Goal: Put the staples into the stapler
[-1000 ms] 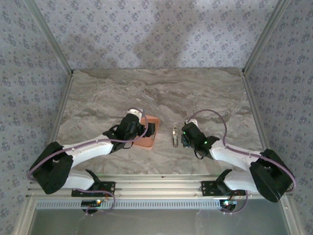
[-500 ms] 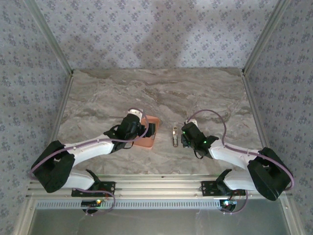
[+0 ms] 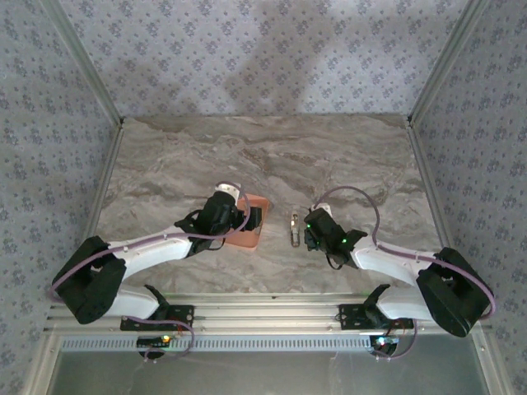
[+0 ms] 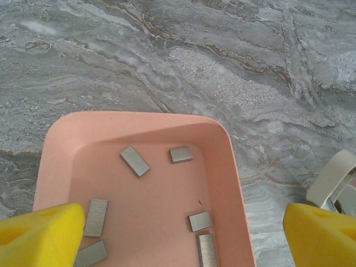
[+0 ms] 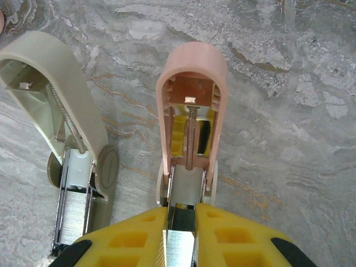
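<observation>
**A:** The left tool (image 4: 178, 231) hangs spread wide over the salmon tray (image 4: 139, 125), gripping nothing.

**B:** The right tool (image 5: 179, 219) is pinched on the stapler (image 5: 192, 83), lid flipped open, on the bench (image 5: 289, 83) right of the tray.

**A:** The left wrist view picks out six grey staples (image 4: 135, 162) in the tray. From overhead they're too small to see.
</observation>
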